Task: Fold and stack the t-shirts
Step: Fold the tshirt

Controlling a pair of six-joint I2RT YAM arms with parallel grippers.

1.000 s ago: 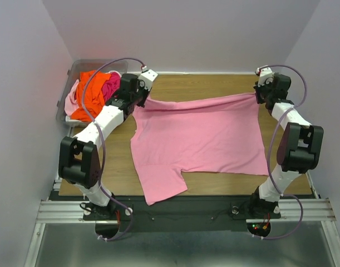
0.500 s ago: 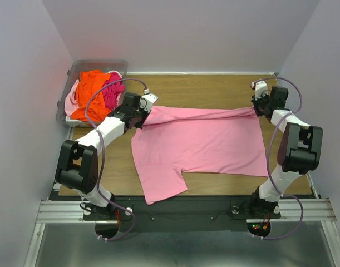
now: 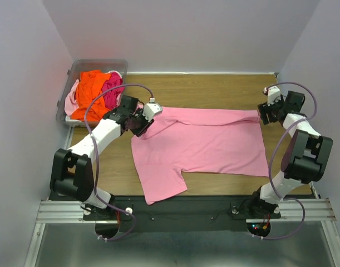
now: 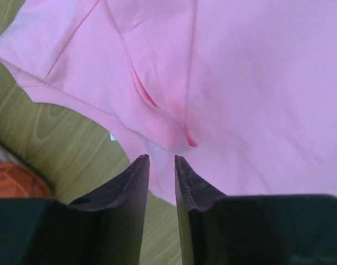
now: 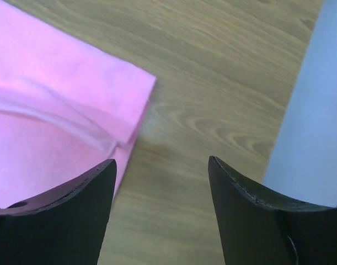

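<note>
1. Pink cotton: the light pink t-shirt [image 3: 200,139] lies spread flat on the wooden table [image 3: 214,92], between the two arms. Its far edge is doubled over in a narrow fold, and one sleeve reaches the table's near edge.
2. The left gripper [image 4: 161,160] has its fingers parted by a narrow gap, with no cloth between them. Its tips sit at the shirt's edge near the far left corner.
3. The right gripper [image 5: 161,161] stands with its jaws wide apart and holds nothing. It is over bare wood, just beside the shirt's far right corner.
4. The clear plastic bin [image 3: 97,62] sits at the table's far left corner. It holds the orange t-shirt [image 3: 89,92], the hot pink t-shirt [image 3: 111,86] and the pale pink t-shirt [image 3: 72,100], all bunched and unfolded.
</note>
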